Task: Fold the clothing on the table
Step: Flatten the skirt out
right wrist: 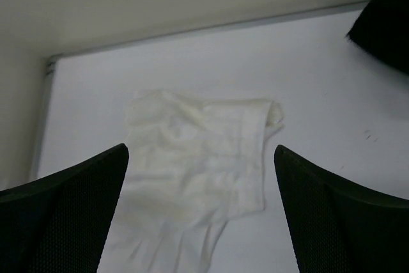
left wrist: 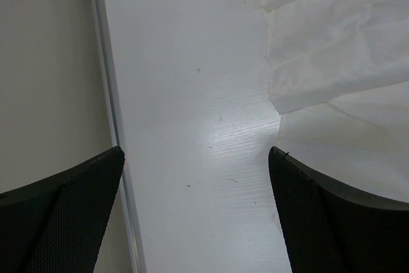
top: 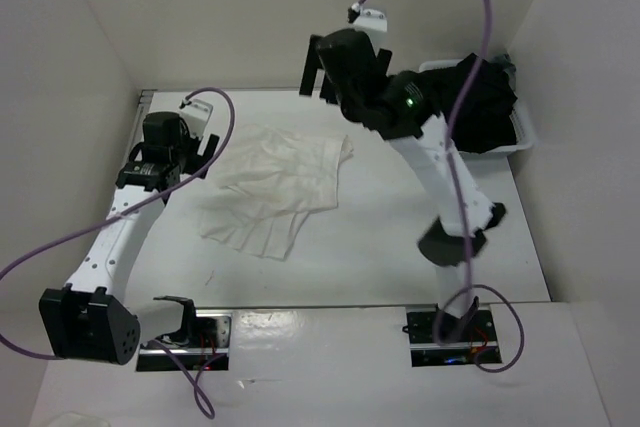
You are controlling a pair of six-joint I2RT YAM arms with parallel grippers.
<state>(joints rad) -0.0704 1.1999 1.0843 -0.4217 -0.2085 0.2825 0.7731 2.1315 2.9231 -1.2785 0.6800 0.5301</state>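
The clothing (top: 275,187) is a thin white pleated garment lying crumpled and partly folded over on the table (top: 380,247), left of centre. My left gripper (top: 178,137) is open well above the bare table between the metal rail (left wrist: 105,62) and the clothing's left edge (left wrist: 345,49), touching neither. In its wrist view the left gripper (left wrist: 198,209) has nothing between its fingers. My right gripper (top: 315,75) hangs open, raised above the far side of the table. Its wrist view shows the clothing (right wrist: 198,164) well below the empty right gripper (right wrist: 201,209).
A white tray (top: 525,137) at the far right holds a black garment (top: 485,102), whose edge also shows as the dark mass (right wrist: 386,23) in the right wrist view. White walls enclose the table on the far, left and right sides.
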